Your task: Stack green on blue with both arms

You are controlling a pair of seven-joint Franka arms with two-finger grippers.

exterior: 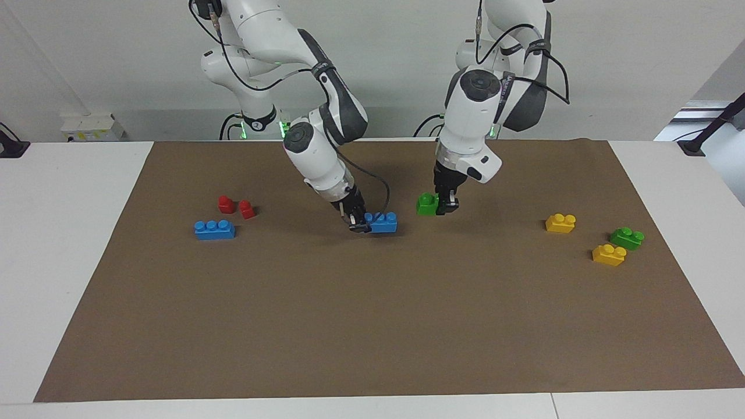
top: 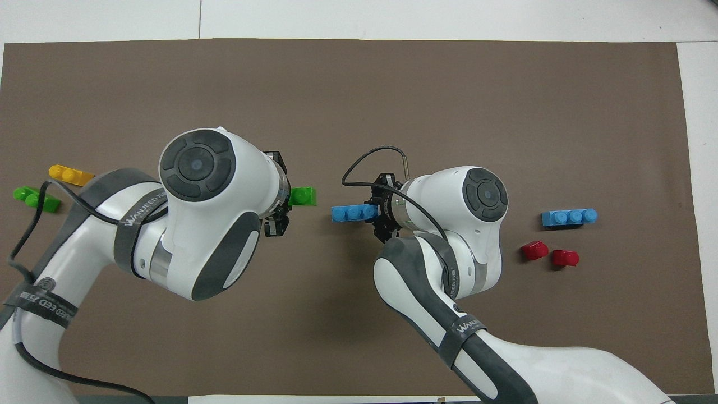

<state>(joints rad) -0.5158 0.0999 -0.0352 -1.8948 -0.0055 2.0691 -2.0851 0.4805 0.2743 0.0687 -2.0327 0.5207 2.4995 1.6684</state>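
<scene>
My left gripper is shut on one end of a green two-stud brick and holds it well above the brown mat. My right gripper is shut on one end of a light blue three-stud brick, low at the mat; I cannot tell if it touches. The two held bricks are a short gap apart, free ends toward each other. In the overhead view the left gripper holds the green brick and the right gripper holds the blue brick.
A second blue brick and two red bricks lie toward the right arm's end. A second green brick and two yellow bricks lie toward the left arm's end.
</scene>
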